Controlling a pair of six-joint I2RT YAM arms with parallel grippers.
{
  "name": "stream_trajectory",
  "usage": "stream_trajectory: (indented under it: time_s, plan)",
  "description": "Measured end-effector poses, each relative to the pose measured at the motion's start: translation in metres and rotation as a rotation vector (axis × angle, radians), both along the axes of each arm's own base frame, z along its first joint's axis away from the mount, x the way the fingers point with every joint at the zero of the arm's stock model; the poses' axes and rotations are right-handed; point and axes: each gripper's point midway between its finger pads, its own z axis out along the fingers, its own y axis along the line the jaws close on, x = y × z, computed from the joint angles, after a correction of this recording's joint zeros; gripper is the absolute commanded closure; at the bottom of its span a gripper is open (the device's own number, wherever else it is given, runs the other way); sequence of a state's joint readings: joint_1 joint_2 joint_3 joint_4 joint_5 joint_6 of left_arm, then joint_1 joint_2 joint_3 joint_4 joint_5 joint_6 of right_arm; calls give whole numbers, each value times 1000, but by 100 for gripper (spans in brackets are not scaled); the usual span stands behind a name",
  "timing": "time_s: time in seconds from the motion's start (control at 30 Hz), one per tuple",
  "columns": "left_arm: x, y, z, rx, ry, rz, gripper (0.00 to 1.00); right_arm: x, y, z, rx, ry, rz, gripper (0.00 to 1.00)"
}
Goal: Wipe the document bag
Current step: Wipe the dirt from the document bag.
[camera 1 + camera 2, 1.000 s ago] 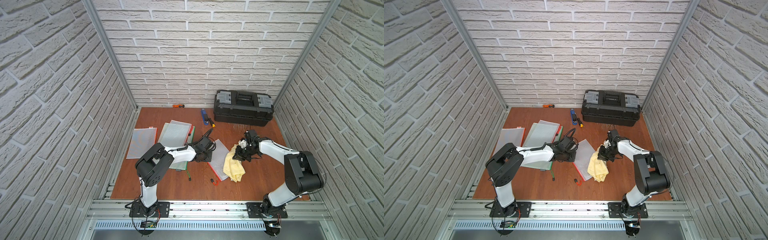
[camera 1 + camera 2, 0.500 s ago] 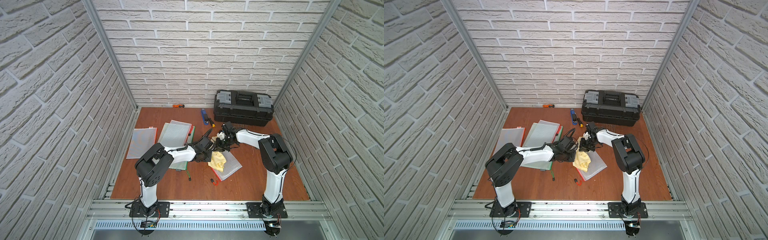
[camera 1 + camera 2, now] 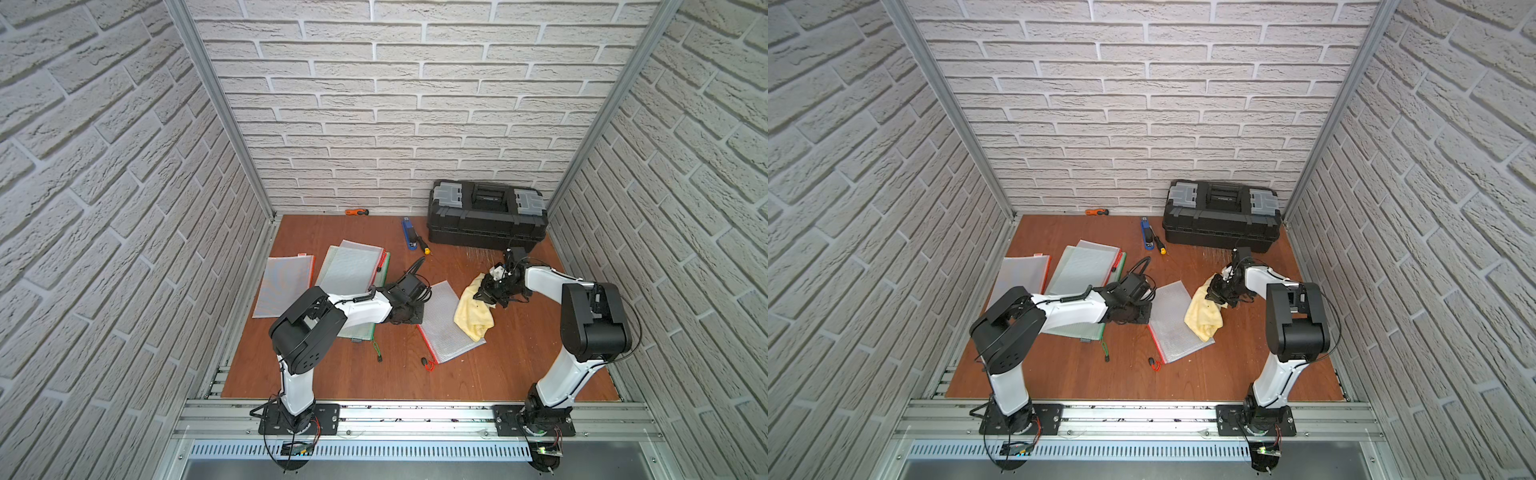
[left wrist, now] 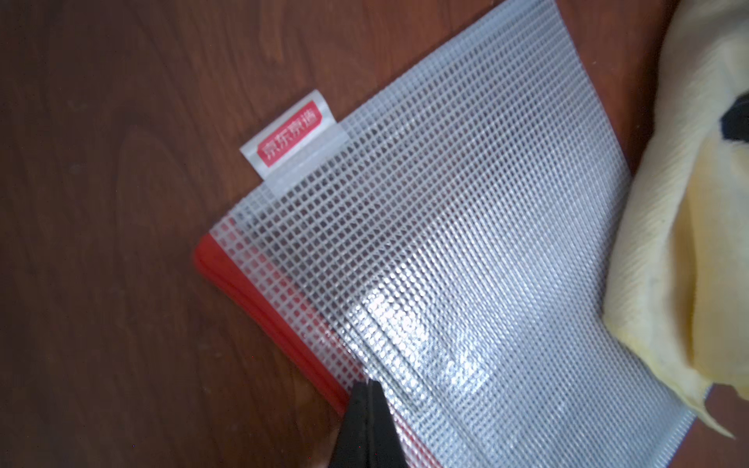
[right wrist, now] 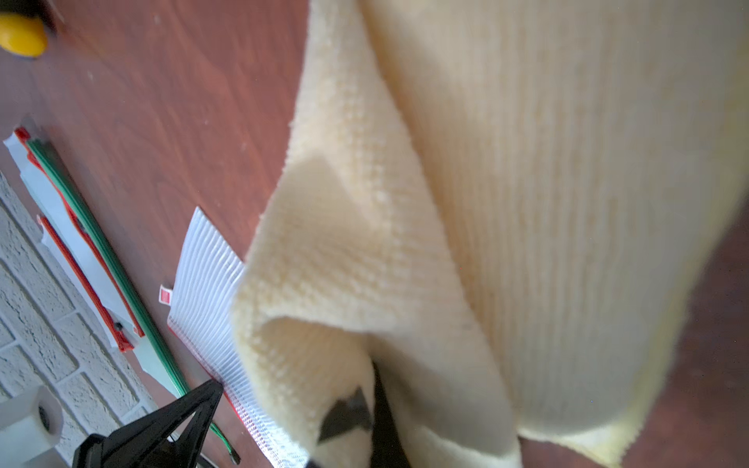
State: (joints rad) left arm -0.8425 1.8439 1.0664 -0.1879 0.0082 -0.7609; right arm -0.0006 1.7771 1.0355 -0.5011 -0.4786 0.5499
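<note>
1. Document bag (image 3: 446,328): clear mesh with a red zip edge. It lies flat on the worktop (image 3: 519,365) between the two arms. The zip edge faces the left arm.
2. Left claw (image 4: 368,389): clenched, tips together and nothing between them. In the left wrist view we see the tips sitting on the bag right at the red zip edge. Both top views put this claw at the bag's left side.
3. Right claw (image 3: 484,296): clenched on a bunched end of the yellow cloth (image 3: 473,316). In the right wrist view a fold of the cloth wraps over the claw's fingers.
4. The cloth drapes from the claw down over the bag's right edge. Part of it lies on the mesh and part on bare worktop beside the bag.
5. More mesh bags (image 3: 353,270) are stacked to the left of the document bag and partly under the left arm.
6. Black toolbox (image 3: 486,216) sits at the back wall, well apart from the document bag.
</note>
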Motion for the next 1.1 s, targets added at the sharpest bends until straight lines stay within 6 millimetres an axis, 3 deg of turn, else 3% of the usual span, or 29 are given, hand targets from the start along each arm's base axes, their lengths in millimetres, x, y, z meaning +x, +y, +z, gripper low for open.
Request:
stream_trajectory:
  time_s: [0.23, 0.33, 0.4, 0.5, 0.6, 0.83, 0.93, 1.03, 1.1]
  plan:
    - [0, 0, 0, 0, 1, 1, 100, -29, 118, 10, 25, -36, 288, 98]
    - [0, 0, 0, 0, 1, 1, 100, -36, 142, 9, 69, -37, 316, 98]
    - [0, 0, 0, 0, 2, 2, 100, -35, 137, 3, 73, -26, 282, 98]
    - [0, 0, 0, -1, 2, 2, 100, -37, 115, -10, 69, 9, 216, 98]
    - [0, -1, 0, -3, 3, 0, 100, -39, 92, -10, 83, 17, 158, 98]
    - [-1, -1, 0, -5, 6, -2, 100, -58, -7, -4, 3, 26, -57, 98]
    - [-1, -1, 0, -5, 5, -2, 97, -65, -24, 3, -37, 12, -86, 98]
    - [0, -2, 3, -13, 1, 0, 49, -64, -19, 3, -23, 10, -71, 98]
    - [0, -2, 12, -29, -10, 4, 33, -65, -15, -6, -8, 38, -62, 98]
